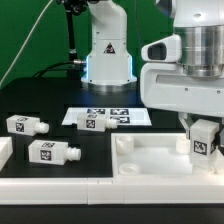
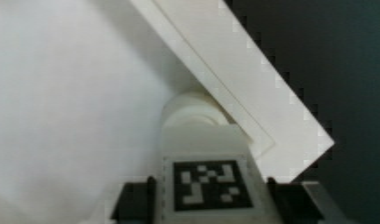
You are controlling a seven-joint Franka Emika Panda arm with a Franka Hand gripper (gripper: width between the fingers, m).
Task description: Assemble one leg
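My gripper (image 1: pixel 205 137) is shut on a leg (image 1: pixel 204 143), a white peg with a black-and-white tag, and holds it upright over the near right corner of the large white tray-like part (image 1: pixel 150 160). In the wrist view the held leg (image 2: pixel 208 170) sits between the dark fingers (image 2: pixel 141 200), its round end pointing down at the tray's inner corner by the raised rim (image 2: pixel 240 80). Whether the stub touches the tray is hidden. Three more legs lie on the black table: one (image 1: pixel 27 125) at the left, one (image 1: pixel 55 153) nearer, one (image 1: pixel 96 123) on the marker board.
The marker board (image 1: pixel 108 116) lies in the middle of the table. The arm's white base (image 1: pixel 105 50) stands behind it with a black cable. A white block (image 1: pixel 5 152) shows at the exterior view's left edge.
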